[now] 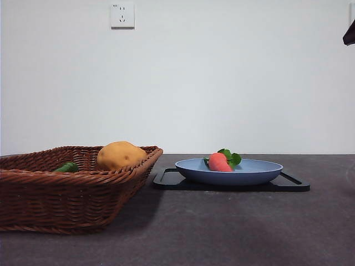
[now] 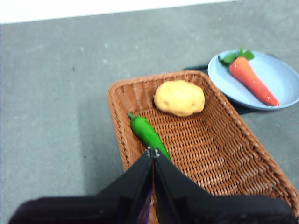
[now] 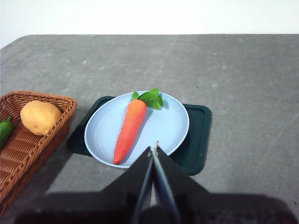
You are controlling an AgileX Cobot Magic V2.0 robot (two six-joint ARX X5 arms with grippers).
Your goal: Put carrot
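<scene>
The orange-red carrot [image 1: 219,162] with green leaves lies on a light blue plate [image 1: 260,173]; it also shows in the right wrist view [image 3: 130,128] and the left wrist view [image 2: 252,80]. The plate [image 3: 168,128] stands on a dark tray [image 3: 196,140]. My right gripper [image 3: 153,151] is shut and empty, held above the plate's near rim, apart from the carrot. My left gripper [image 2: 153,153] is shut and empty above the wicker basket [image 2: 233,154]. In the front view only a black tip [image 1: 350,33] shows at the top right corner.
The brown wicker basket [image 1: 66,194] stands left of the tray and holds a yellow-brown potato [image 1: 119,155] and a green pepper [image 1: 67,167]. The grey table top [image 1: 233,227] ends at a white wall with a socket [image 1: 122,15].
</scene>
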